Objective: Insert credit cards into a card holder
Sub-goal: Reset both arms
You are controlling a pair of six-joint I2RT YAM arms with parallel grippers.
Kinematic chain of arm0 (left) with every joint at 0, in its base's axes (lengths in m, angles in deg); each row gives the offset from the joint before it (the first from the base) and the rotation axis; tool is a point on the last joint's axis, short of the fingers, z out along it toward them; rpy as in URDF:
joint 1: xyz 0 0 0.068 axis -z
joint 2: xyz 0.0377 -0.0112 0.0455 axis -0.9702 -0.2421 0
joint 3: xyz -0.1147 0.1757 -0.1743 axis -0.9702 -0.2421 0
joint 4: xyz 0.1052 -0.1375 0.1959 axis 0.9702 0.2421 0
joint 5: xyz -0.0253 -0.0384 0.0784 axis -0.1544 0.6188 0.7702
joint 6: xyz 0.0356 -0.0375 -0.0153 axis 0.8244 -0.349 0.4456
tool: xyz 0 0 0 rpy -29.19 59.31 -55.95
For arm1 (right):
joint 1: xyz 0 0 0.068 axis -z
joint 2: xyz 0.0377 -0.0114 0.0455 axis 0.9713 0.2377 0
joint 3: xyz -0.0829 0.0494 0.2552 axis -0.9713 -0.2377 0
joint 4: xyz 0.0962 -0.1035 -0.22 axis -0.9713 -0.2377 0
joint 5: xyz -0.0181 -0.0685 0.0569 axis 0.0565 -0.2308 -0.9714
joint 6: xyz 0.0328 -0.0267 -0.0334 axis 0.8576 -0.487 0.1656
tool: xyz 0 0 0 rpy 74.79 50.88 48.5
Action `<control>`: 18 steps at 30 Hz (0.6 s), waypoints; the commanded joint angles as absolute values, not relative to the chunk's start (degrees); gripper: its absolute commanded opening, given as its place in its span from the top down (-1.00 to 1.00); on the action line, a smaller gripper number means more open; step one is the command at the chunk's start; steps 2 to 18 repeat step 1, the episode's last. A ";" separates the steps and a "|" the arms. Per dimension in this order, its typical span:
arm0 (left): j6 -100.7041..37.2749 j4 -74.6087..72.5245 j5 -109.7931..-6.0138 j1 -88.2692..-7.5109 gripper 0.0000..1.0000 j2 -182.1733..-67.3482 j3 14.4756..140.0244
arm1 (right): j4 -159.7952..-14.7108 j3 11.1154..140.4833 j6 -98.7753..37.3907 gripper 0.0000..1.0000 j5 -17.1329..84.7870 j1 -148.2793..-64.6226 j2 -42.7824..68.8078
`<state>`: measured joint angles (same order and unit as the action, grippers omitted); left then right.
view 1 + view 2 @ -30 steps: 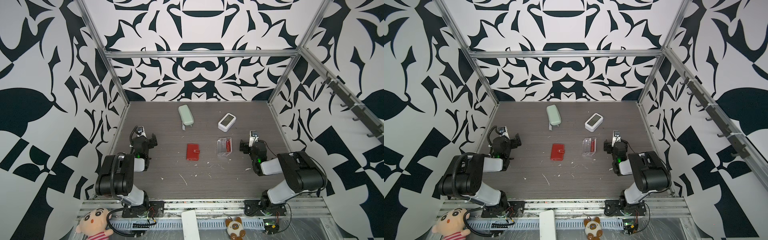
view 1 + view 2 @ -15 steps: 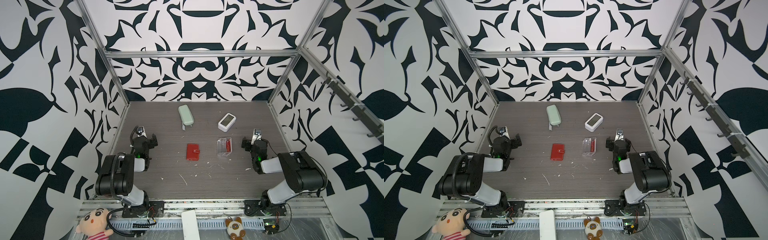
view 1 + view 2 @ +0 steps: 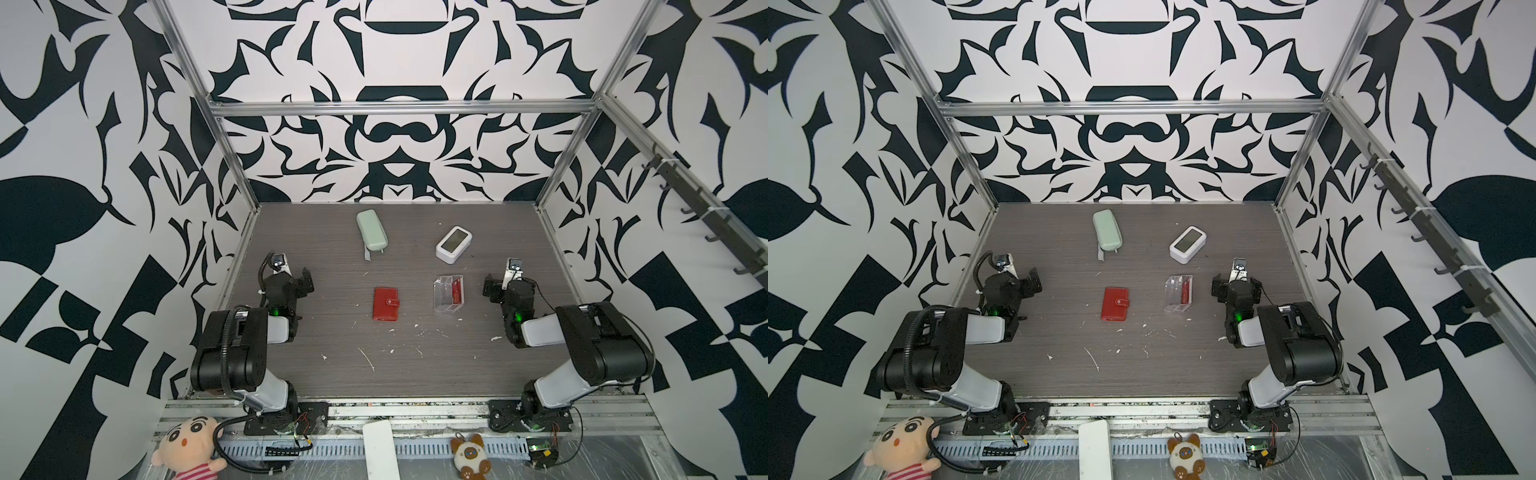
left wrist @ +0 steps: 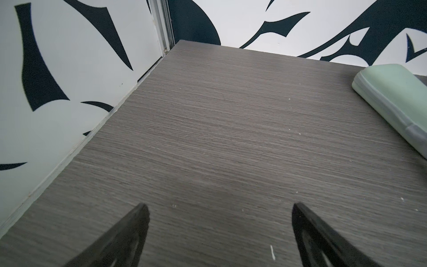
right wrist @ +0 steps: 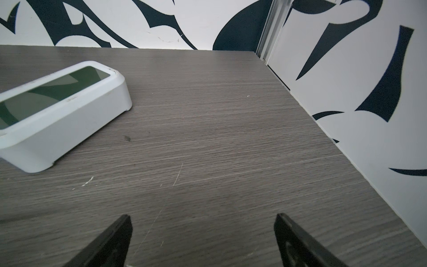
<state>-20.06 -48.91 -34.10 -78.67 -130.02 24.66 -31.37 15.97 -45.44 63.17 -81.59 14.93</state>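
Note:
The red card holder lies shut on the table's middle, its snap tab fastened. To its right a clear stand holds credit cards; only red edges show. My left gripper hovers low by the left wall, open and empty, well left of the holder. My right gripper is open and empty just right of the stand. In the wrist views both the left gripper and the right gripper show only bare table between their fingers.
A mint-green oblong case lies at the back left. A white box with a dark screen sits at the back right. Patterned walls close three sides. White flecks litter the table front.
My right wrist has shifted slightly toward the right wall. The left arm, the card holder and the stand have not moved.

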 commanded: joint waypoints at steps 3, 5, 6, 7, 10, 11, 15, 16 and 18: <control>-20.97 -48.88 -34.98 -79.03 -1.00 -130.18 25.84 | -30.31 17.37 -45.16 -0.99 64.12 -81.50 14.41; -20.97 -48.88 -34.98 -79.03 -1.00 -130.18 25.84 | -30.31 17.37 -45.16 -0.99 64.12 -81.50 14.41; -20.97 -48.88 -34.98 -79.03 -1.00 -130.18 25.84 | -30.31 17.37 -45.16 -0.99 64.12 -81.50 14.41; -20.97 -48.88 -34.98 -79.03 -1.00 -130.18 25.84 | -30.31 17.37 -45.16 -0.99 64.12 -81.50 14.41; -20.97 -48.88 -34.98 -79.03 -1.00 -130.18 25.84 | -30.31 17.37 -45.16 -0.99 64.12 -81.50 14.41; -20.97 -48.88 -34.98 -79.03 -1.00 -130.18 25.84 | -30.31 17.37 -45.16 -0.99 64.12 -81.50 14.41; -20.97 -48.88 -34.98 -79.03 -1.00 -130.18 25.84 | -30.31 17.37 -45.16 -0.99 64.12 -81.50 14.41; -20.97 -48.88 -34.98 -79.03 -1.00 -130.18 25.84 | -30.31 17.37 -45.16 -0.99 64.12 -81.50 14.41; -20.97 -48.88 -34.98 -79.03 -1.00 -130.18 25.84 | -30.31 17.37 -45.16 -0.99 64.12 -81.50 14.41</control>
